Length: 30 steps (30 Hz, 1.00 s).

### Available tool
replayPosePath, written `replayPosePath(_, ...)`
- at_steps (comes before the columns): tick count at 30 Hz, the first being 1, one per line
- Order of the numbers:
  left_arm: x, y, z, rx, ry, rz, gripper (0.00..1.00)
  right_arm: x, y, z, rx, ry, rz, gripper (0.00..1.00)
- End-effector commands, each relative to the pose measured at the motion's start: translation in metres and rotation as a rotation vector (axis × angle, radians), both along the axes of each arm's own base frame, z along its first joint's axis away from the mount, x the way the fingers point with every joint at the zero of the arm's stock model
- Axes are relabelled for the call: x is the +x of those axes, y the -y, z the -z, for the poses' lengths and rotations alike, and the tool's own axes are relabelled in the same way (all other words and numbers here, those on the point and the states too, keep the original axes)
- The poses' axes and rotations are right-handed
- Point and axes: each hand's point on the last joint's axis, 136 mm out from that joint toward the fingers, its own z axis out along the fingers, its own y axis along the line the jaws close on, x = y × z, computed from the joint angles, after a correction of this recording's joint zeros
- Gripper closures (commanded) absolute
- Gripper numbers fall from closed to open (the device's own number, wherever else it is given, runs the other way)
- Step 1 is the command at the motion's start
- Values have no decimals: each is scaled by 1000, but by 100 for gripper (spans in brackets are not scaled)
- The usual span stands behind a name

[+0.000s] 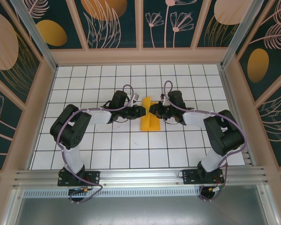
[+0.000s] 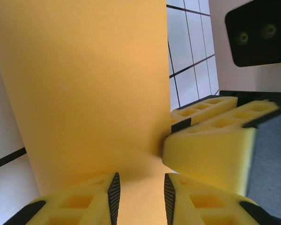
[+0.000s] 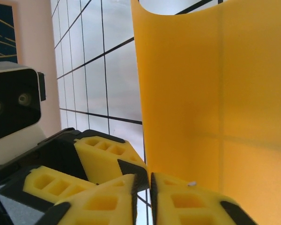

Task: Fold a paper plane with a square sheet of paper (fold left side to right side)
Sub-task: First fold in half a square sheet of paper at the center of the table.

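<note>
Item: thin bright orange sheet of paper [image 1: 149,120], at the middle of the white tiled counter [image 1: 107,150], well clear of every edge. Part of it stands upright, apparently mid-fold.
Left claw [image 2: 140,183]: jaws narrowly apart, paper showing in the gap; probably steadying the sheet.
Right claw [image 3: 143,180]: jaws closed on the upright flap's edge, probably to carry it across.
</note>
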Motion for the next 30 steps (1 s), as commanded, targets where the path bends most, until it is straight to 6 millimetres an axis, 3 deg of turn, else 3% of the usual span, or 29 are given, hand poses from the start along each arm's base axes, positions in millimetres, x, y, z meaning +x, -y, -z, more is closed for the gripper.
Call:
replayPosePath(1,6,6,-14,-28,39,4,66,-1,2,10,-34,-12,-2,90)
replayPosePath(4,6,4,-16,-16,48,-6,65,3,7,13,-56,-10,7,97)
replayPosePath(9,8,-9,-23,51,95,-43,54,11,22,20,-132,1,23,98)
replayPosePath(19,12,-24,28,206,17,-98,47,21,40,47,-246,-38,28,97)
replayPosePath(30,31,-13,39,279,13,-99,43,22,53,58,-292,-53,53,95)
